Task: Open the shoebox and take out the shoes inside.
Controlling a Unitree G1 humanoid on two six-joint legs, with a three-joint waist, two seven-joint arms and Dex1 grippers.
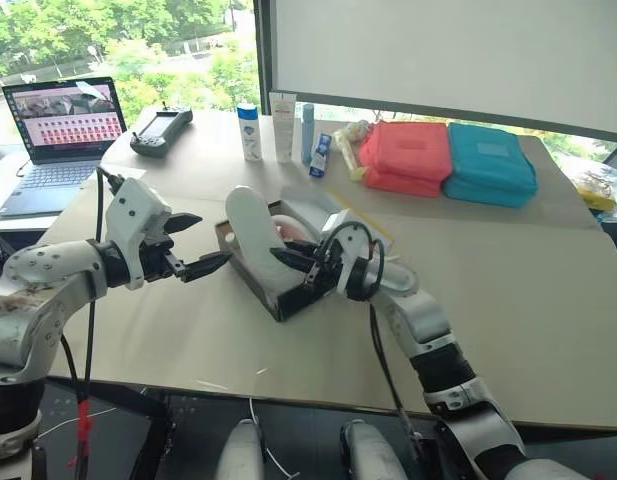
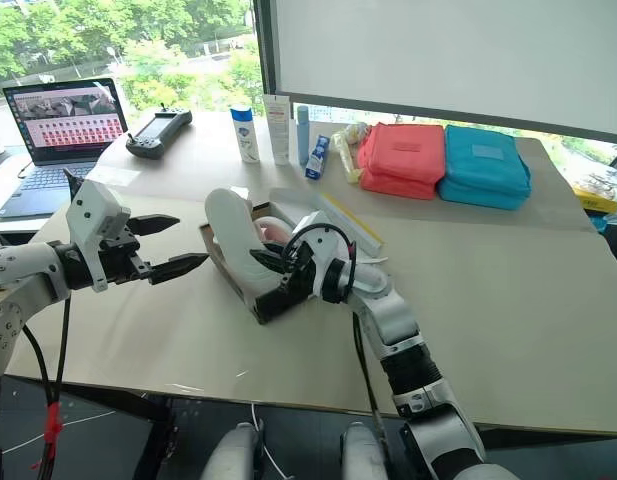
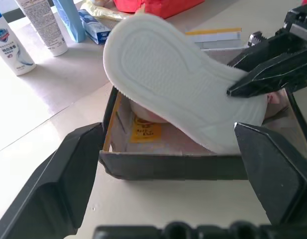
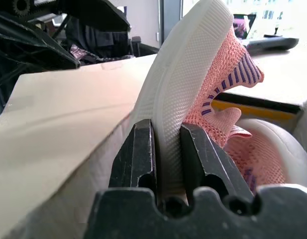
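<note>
The shoebox (image 1: 280,298) sits open mid-table, black walls outside and white inside, its lid (image 2: 340,217) laid back behind it with a yellow edge showing. My right gripper (image 1: 300,266) is shut on the white sole rim of one pink knit shoe (image 1: 250,226). That shoe is tilted up out of the box, its sole (image 3: 178,84) facing my left gripper. The fingers (image 4: 143,149) pinch the sole edge from both sides. A second pink shoe (image 4: 265,152) lies in the box. My left gripper (image 1: 205,243) hangs open just left of the box, touching nothing.
Behind the box lie a pink pouch (image 1: 408,155) and a teal pouch (image 1: 491,165). Bottles and tubes (image 1: 250,132) stand at the back. A laptop (image 1: 63,130) and a handheld controller (image 1: 160,128) are at the far left.
</note>
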